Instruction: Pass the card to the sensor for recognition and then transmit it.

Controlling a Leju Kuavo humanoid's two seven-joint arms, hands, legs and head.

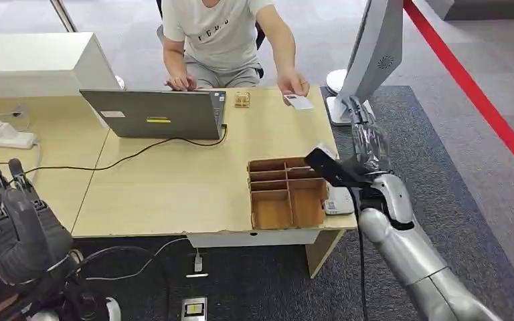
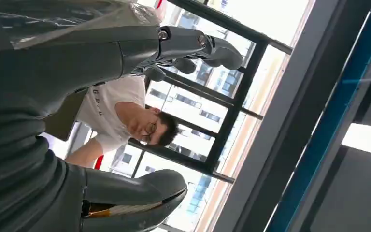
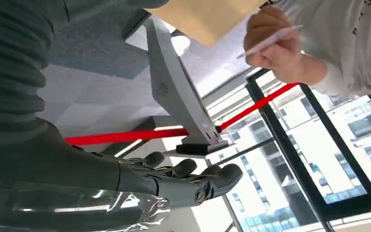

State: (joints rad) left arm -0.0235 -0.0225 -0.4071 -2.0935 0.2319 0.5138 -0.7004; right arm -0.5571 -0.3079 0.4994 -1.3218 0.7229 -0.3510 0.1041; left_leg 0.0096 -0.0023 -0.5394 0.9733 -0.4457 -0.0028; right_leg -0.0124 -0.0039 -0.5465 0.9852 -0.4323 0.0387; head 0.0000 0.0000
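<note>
1. The card (image 1: 299, 101) is pinched in the person's hand (image 1: 293, 85) at the upper middle of the head view, low over the far edge of the counter (image 1: 174, 194). It looks to be offered toward the robot, since the hand reaches out from the seated person's side.
2. The right hand (image 1: 368, 144) is raised at the right of the frame, past the counter's right edge and near the base of the grey monitor (image 1: 375, 47). Its fingers (image 3: 193, 176) are spread and hold nothing (the right wrist view shows them loosely extended, with the card and the person's hand across a gap). I judge it is poised to receive the card.
3. The left hand (image 1: 13, 221) sits at the lower left of the head view, fingers upright and apart, holding nothing. It is well away from the card, so likely just parked out of the way.
4. A wooden tray with compartments (image 1: 286, 194) stands at the near right of the counter. A small white device (image 1: 338, 200) lies just beside it at the counter's edge. This may be the sensor, though I cannot tell.
5. A laptop (image 1: 154, 114) faces the person, its cable (image 1: 107, 164) trailing left across the counter.
6. The handover has not yet happened, so the whole task lies ahead.
</note>
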